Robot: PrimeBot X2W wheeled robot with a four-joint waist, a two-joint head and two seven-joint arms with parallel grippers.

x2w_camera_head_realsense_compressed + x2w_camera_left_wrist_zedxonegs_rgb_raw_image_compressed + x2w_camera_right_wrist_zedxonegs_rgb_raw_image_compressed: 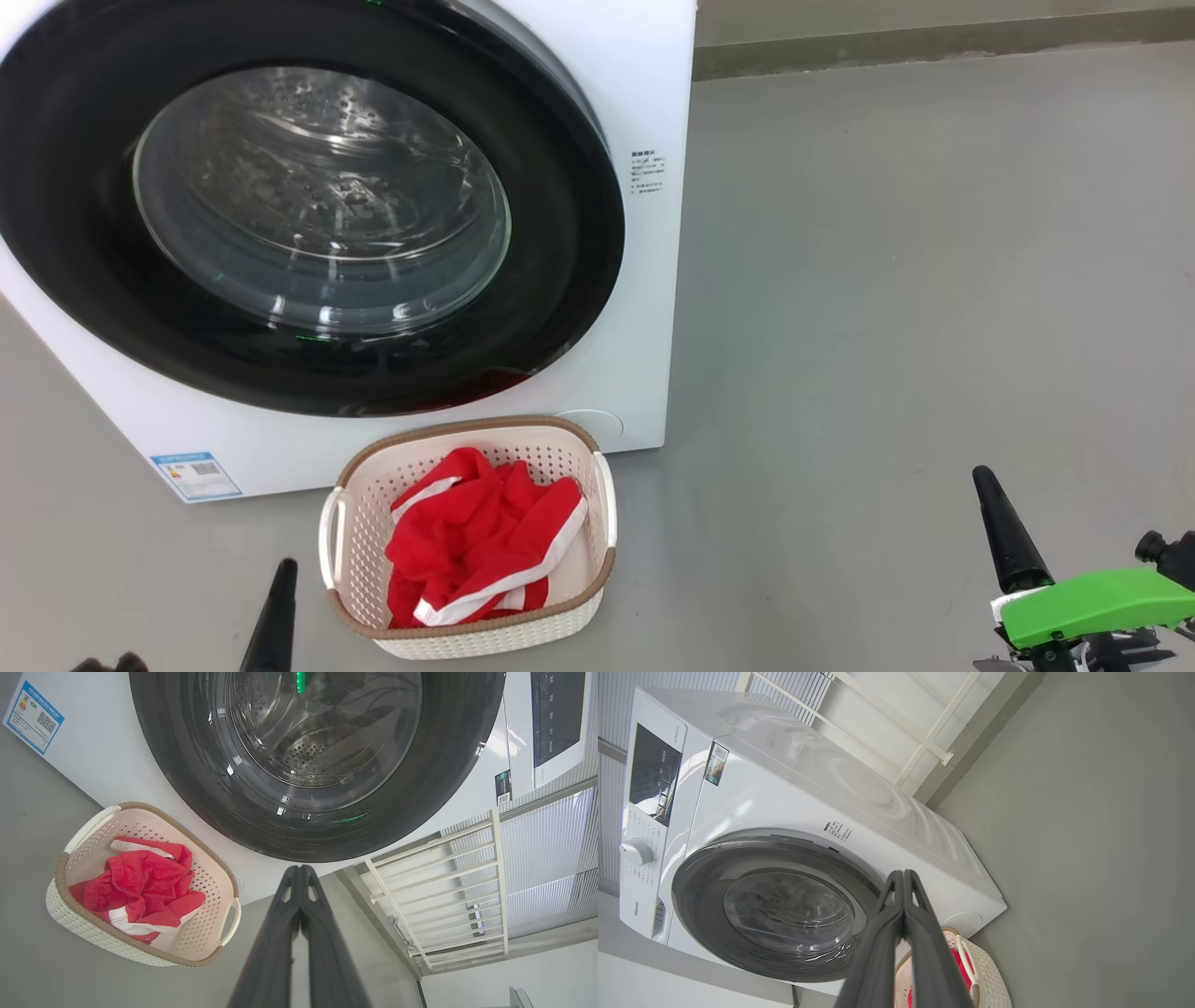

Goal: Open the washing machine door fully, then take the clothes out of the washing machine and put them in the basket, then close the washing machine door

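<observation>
Closest in, both grippers are empty with their fingers pinched together. The left gripper (299, 870) is at about 8 o'clock of the basket (364, 457), and the right gripper (903, 875) is well off at 3 o'clock. The basket sits on the floor just beside the machine's foot, with the clothes (476, 532) piled inside. They're soft, light and floppy, so I'd pinch a bunched fold if they needed shifting. At 12 o'clock behind it, the washing machine door (560, 233) looks swung to against the washing machine (653, 93), but I can't tell if it's latched. It's stiff, glossy and probably slippery, so I'd push on the black rim, not the glass bulge.
</observation>
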